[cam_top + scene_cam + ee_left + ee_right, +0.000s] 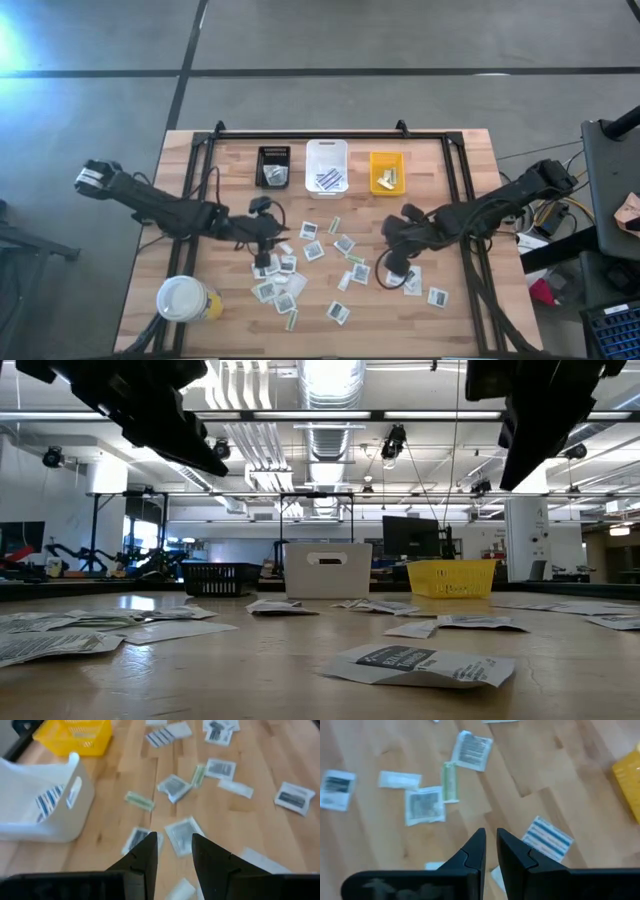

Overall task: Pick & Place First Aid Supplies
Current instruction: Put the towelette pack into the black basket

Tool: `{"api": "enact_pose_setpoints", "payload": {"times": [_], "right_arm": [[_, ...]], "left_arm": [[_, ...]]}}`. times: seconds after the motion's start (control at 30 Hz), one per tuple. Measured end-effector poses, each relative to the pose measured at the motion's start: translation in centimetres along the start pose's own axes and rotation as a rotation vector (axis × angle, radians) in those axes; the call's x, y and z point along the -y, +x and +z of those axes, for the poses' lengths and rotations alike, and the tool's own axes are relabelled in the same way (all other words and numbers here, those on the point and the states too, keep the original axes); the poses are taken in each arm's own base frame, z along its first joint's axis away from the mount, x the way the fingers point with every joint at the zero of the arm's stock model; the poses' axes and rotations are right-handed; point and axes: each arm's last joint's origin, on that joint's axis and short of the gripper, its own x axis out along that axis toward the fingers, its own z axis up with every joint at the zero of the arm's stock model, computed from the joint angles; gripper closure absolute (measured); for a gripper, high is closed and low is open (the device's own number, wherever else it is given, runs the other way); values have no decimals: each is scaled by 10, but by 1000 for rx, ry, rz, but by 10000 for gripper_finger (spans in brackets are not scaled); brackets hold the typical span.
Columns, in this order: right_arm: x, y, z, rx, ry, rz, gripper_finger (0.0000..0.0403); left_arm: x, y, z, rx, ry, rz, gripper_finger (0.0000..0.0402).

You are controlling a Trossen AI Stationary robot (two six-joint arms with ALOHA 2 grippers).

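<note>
The first aid supplies [312, 250] are small flat packets scattered on the wooden table [230, 330]: white squares with dark print [424, 806], a blue-striped one [547, 839] and pale green strips [139, 800]. My left gripper [264, 250] hovers over the left part of the scatter. In its wrist view the left gripper [175, 850] is open with nothing between the fingers. My right gripper [392, 262] hangs over the right part. In its wrist view the right gripper [490, 842] is open by a narrow gap, with bare wood showing through.
Three bins stand along the far side: black [273, 167], white [327, 165] with blue-striped packets inside, and yellow [387, 172]. A white-lidded cup [185, 298] stands at the near left corner. A black frame [330, 134] borders the far edge and both sides.
</note>
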Motion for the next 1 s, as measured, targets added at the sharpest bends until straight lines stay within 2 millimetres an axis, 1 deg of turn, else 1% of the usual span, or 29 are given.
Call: {"api": "enact_pose_setpoints", "payload": {"times": [0.07,0.17,0.3,0.47,0.6,0.73,0.83,1.0], "right_arm": [[-5,-5,0,-7,-7,30,360],[-12,-9,-6,-25,-9,57,360],[-24,-14,-19,-53,-24,103,360],[-39,-17,-37,-77,-89,131,360],[-50,-15,-51,-106,-152,128,360],[-62,-10,-59,-141,-196,113,360],[-74,-5,-59,-175,-228,91,360],[-88,2,-59,-271,-342,-35,360]], "left_arm": [[1,-3,-1,-45,-26,1,287],[2,-5,-4,-106,-63,11,287],[1,-5,-9,-154,-87,25,287],[1,-6,-12,-178,-113,34,287],[2,-6,-12,-178,-110,28,287],[4,-7,-13,-183,-106,25,287],[4,-7,-13,-183,-107,26,287],[4,-7,-13,-182,-107,26,287]]}}
